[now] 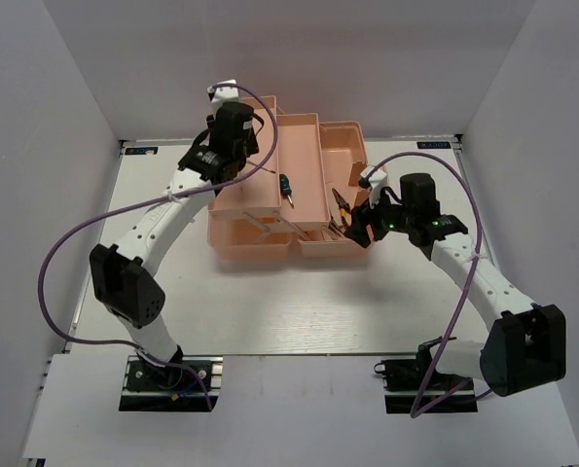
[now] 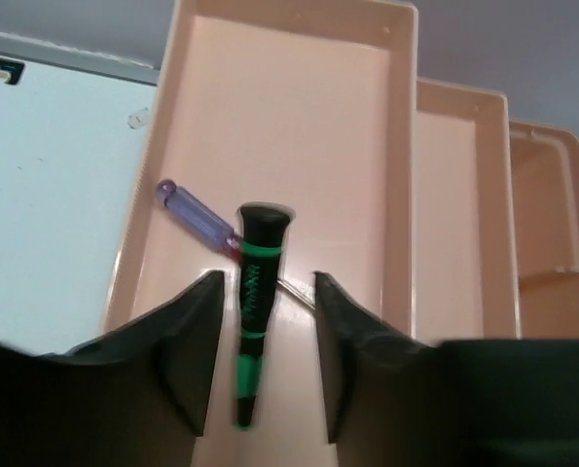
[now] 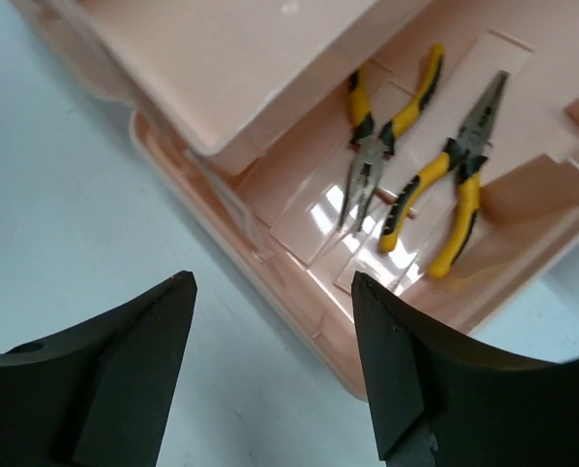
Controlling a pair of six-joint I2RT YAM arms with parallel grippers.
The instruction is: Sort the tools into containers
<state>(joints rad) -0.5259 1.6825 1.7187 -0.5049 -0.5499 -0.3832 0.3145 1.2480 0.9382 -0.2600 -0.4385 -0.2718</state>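
The salmon-pink toolbox point(image 1: 313, 146) stands open with its trays spread. My left gripper point(image 1: 235, 165) point(image 2: 267, 282) hangs open over the left upper tray point(image 2: 299, 117). A green-handled screwdriver point(image 2: 255, 292) is in the air above that tray between the fingers, touching neither. The thin red-and-blue-handled screwdriver point(image 2: 194, 216) lies in the tray below it. A stubby green screwdriver point(image 1: 287, 189) lies in the middle tray. Two yellow-handled pliers point(image 3: 391, 122) point(image 3: 454, 199) lie in the lower compartment point(image 3: 318, 209). My right gripper point(image 1: 352, 232) point(image 3: 271, 282) is open and empty, over the table at the toolbox's right front edge.
The white table point(image 1: 299, 302) reaches round the toolbox, with grey walls at the back and sides. The far right tray point(image 2: 552, 214) has a raised ledge. Purple cables point(image 1: 65, 253) loop beside both arms.
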